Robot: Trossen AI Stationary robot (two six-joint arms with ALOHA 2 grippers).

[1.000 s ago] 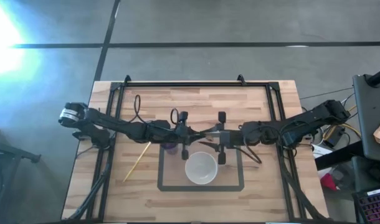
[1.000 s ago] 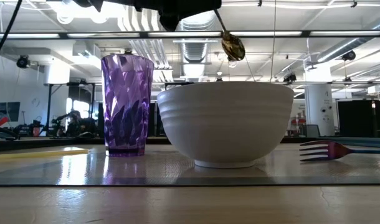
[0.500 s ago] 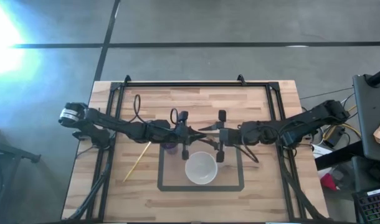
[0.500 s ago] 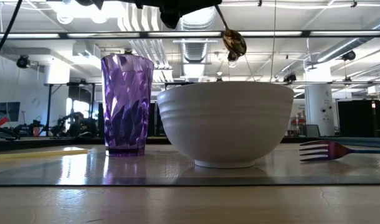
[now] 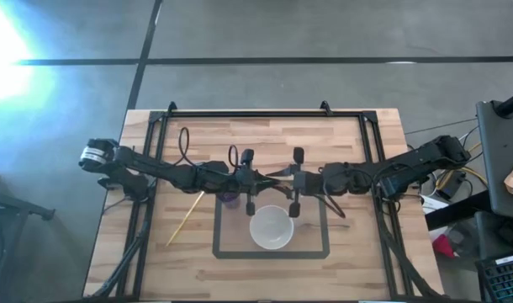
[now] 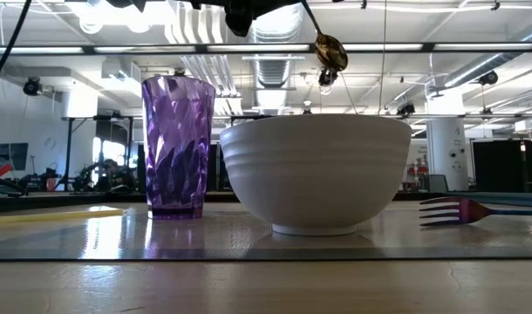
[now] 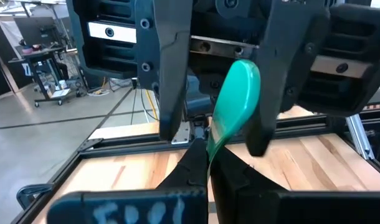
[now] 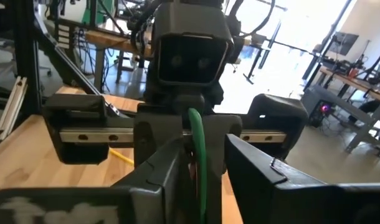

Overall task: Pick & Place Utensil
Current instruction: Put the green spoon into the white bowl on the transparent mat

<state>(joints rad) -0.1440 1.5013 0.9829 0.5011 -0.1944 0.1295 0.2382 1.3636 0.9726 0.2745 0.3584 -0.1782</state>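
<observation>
High view: one white bowl [image 5: 272, 229], one purple cup [image 5: 230, 199], two grippers meeting above them. The left gripper [image 7: 208, 163] is clamped on the green-handled spoon [image 7: 233, 99]; the right gripper [image 8: 199, 177] flanks its handle, grip unclear. One fork [image 6: 475, 209] lies beside the bowl.

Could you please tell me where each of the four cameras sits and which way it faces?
High view: overhead, straight down; both arms meet above the white bowl.
Low view: table height, level across bowl and purple cup; the spoon hangs above.
Left wrist view: past the left gripper, shut on the spoon's green handle, toward the right gripper.
Right wrist view: the reverse, facing the left gripper.
Both wrist views share the green handle.
</observation>
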